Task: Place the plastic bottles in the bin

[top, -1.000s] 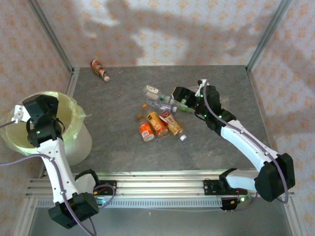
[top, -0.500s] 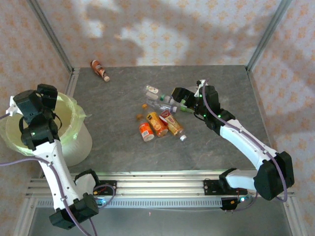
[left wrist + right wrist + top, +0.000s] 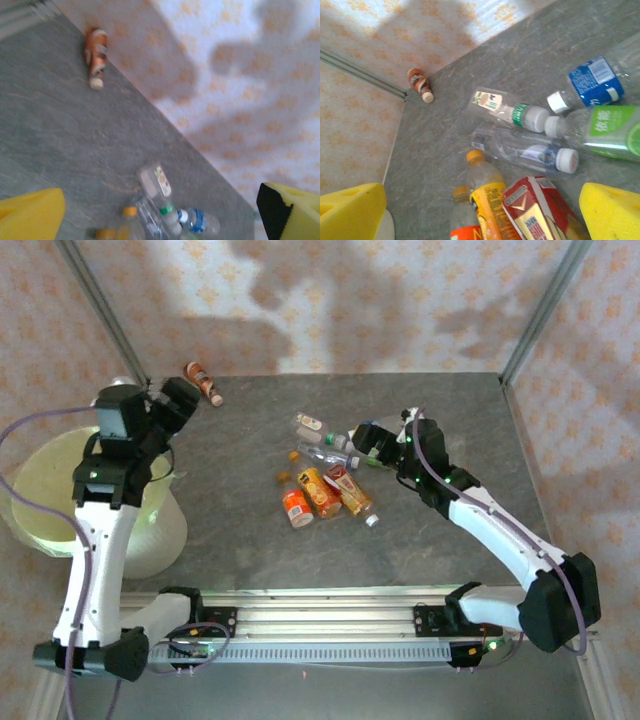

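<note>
**While bottles crowd mid-table: hazards, surface, room**

Since the bin (image 3: pixel 165 525) stands near-left at the edge of the table (image 3: pixel 450 410), inside the rail (image 3: pixel 320 602), every carry must clear its rim. A low pass could snag the liner (image 3: pixel 168 473) or tip it.

- Left gripper (image 3: pixel 172 403): above the bin's far rim, pads (image 3: pixel 30 215) spread, empty.
- Bottles (image 3: pixel 325 480): mid-table, heaped, touching.
- Right gripper (image 3: pixel 368 437): at the heap's far-right edge, pads (image 3: pixel 615 210) wide apart, nothing between. Closing here would meet only air.
- Lone bottle (image 3: pixel 203 382): far-left edge, near a post (image 3: pixel 100 310); a long reach.
- Table: grey, stone-look, flat.
- Walls (image 3: pixel 350 300): pale floral paper, shadowed.
</note>
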Tool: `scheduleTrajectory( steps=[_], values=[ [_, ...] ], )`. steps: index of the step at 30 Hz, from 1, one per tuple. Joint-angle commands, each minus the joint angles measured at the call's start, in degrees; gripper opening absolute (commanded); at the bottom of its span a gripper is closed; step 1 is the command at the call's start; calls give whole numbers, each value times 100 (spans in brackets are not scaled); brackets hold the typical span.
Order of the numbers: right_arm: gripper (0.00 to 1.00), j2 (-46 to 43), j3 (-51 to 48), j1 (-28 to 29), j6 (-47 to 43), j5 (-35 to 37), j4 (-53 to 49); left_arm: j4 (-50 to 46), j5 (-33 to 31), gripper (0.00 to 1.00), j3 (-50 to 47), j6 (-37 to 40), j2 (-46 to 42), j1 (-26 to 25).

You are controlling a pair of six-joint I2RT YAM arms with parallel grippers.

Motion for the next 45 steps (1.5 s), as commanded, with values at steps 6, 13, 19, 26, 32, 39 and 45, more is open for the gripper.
scheduleTrajectory(
  steps=[6, 13, 19, 26, 32, 39, 45],
  values=[
    [99, -501, -264, 11, -116, 732, -571, -301, -1781, 100, 625, 495, 777, -2056],
    [99, -593, -450, 12, 18, 1006, -474, -52, -2190, 100, 393, 559, 1483, -3214],
    [99, -571, -555, 11, 42, 1145, -487, 337, -1575, 100, -793, -182, 1710, -3278],
    [99, -406, -530, 4, 111, 1154, -421, 819, -615, 100, -1905, -894, 1942, -3295],
    [99, -284, -489, 4, 145, 1121, -426, 1177, -364, 100, -2473, -801, 2357, -3382],
    [99, -269, -432, 2, 145, 1065, -527, 1338, -676, 94, -2431, -609, 2823, -3373],
    [99, -294, -493, 2, 142, 1116, -535, 1722, -545, 83, -2708, -356, 3001, -3366]
  ],
)
